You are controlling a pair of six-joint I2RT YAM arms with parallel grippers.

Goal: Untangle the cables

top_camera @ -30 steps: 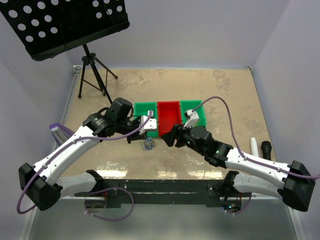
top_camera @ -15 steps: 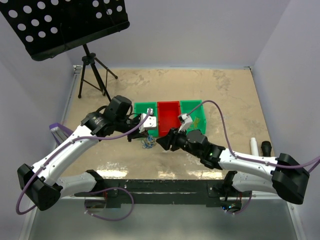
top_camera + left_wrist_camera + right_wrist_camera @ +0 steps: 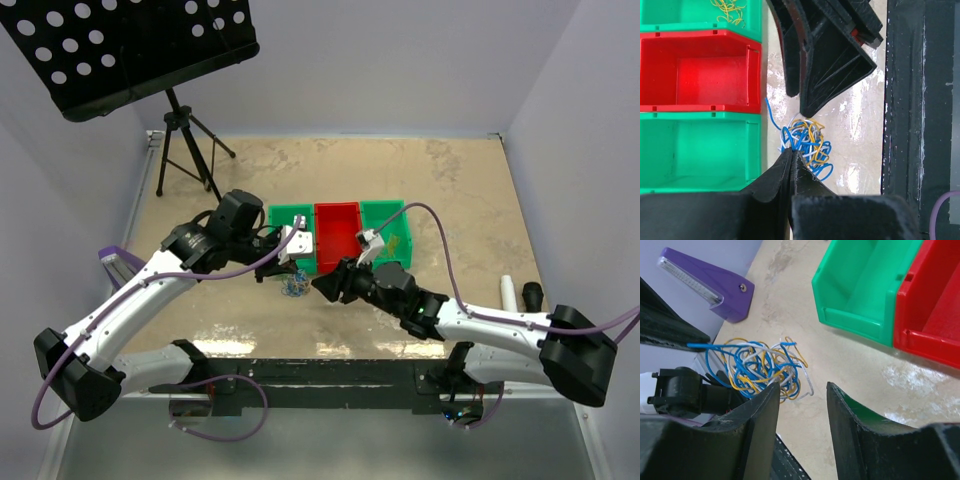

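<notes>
The cable tangle (image 3: 294, 288) is a small knot of blue, yellow and white wires hanging in the air from my left gripper, in front of the bins. It also shows in the left wrist view (image 3: 809, 144) and the right wrist view (image 3: 760, 367). My left gripper (image 3: 792, 151) is shut, with its tips pinching strands at the tangle's near edge. In the top view the left gripper (image 3: 281, 270) sits just left of the tangle. My right gripper (image 3: 802, 385) is open and empty. Its left finger (image 3: 760, 410) touches the tangle's edge, and in the top view the right gripper (image 3: 322, 285) is just right of the tangle.
Three bins stand behind the tangle: a green bin (image 3: 289, 222), a red bin (image 3: 337, 228) and a second green bin (image 3: 390, 226), which holds yellow wires (image 3: 729, 10). A purple block (image 3: 118, 262) lies at the left. A music stand (image 3: 185, 140) is at the back left.
My right arm has swung left and brought its open gripper up against the tangle. The left gripper has stayed at the tangle, shut.
</notes>
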